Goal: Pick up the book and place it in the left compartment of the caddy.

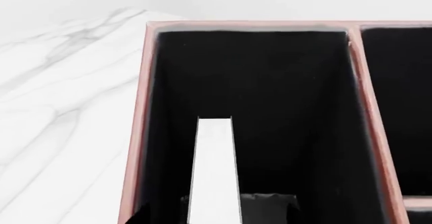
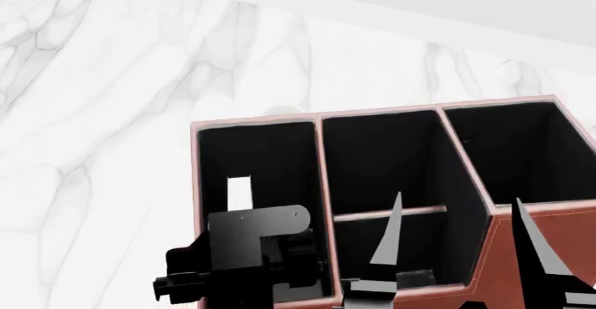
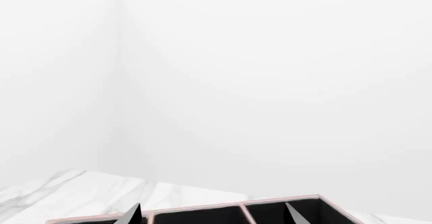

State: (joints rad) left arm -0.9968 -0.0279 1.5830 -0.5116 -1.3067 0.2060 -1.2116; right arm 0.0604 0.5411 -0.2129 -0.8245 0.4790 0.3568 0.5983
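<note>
**Book standing inside the caddy's left compartment**

Left wrist view: I look down into the left compartment (image 1: 270, 107), black-lined with a pinkish-brown rim. The book (image 1: 214, 173) stands upright inside it, its white page edge showing as a tall pale strip, nearer one side wall than the other. The marble surface (image 1: 60, 107) lies beside the caddy (image 1: 138, 133). I cannot tell from here whether the jaws are released or clenched.

Head view: the caddy sits on the marble surface with three sections side by side. The book's white edge shows in the left one, just above my left gripper (image 2: 256, 253), whose body hides its jaws. The middle section (image 2: 382, 162), split by a crossbar, looks bare, as does the right section (image 2: 512, 155). The right gripper (image 2: 456, 239) has its two fingers spread apart, holding nothing.

Right wrist view: mostly white wall; the caddy's rim and two dark, separated fingertips (image 3: 133, 215) show at the picture's lower edge.
</note>
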